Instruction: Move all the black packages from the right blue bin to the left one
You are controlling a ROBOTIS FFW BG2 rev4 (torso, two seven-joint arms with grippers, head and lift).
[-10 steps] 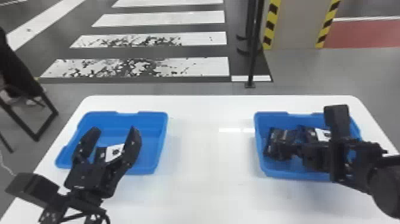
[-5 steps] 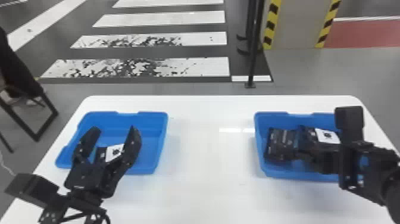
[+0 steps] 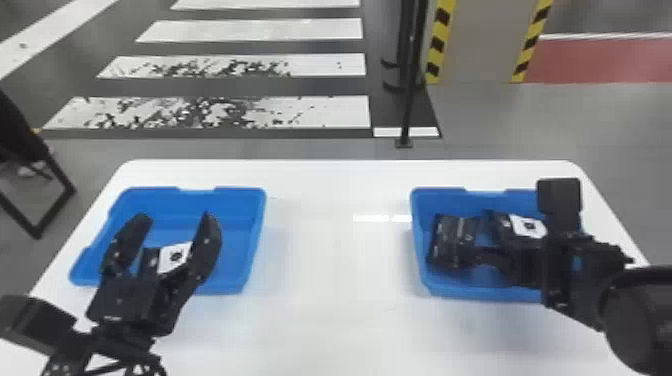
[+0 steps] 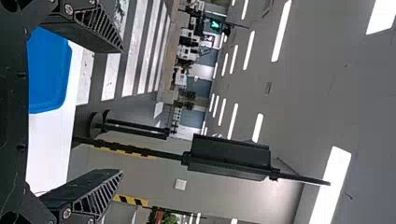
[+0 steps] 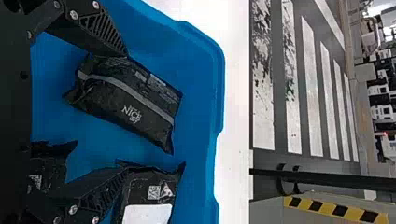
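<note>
In the head view, my left gripper (image 3: 172, 217) stands open over the left blue bin (image 3: 250, 225), where a black package with a white label (image 3: 175, 256) lies. My right gripper (image 3: 482, 247) is low in the right blue bin (image 3: 465, 295), beside a black package (image 3: 450, 237) at the bin's left; a labelled black one (image 3: 527, 226) is behind it. In the left wrist view, my left gripper (image 4: 122, 111) is spread. In the right wrist view, my right gripper (image 5: 125, 112) is open around a grey-striped black package (image 5: 133, 102); its lower finger overlaps the white-labelled package (image 5: 154, 191).
Another black package (image 5: 49, 163) lies at the right wrist view's left edge, partly hidden. White table (image 3: 337, 275) separates the two bins. Beyond the table are a thin black pole (image 3: 410, 90) and a dark stand (image 3: 65, 185) on the floor.
The right arm has drawn somewhat to the right over its bin, uncovering more of the labelled package. The left gripper holds its place over the left bin. The head view itself has shifted slightly.
</note>
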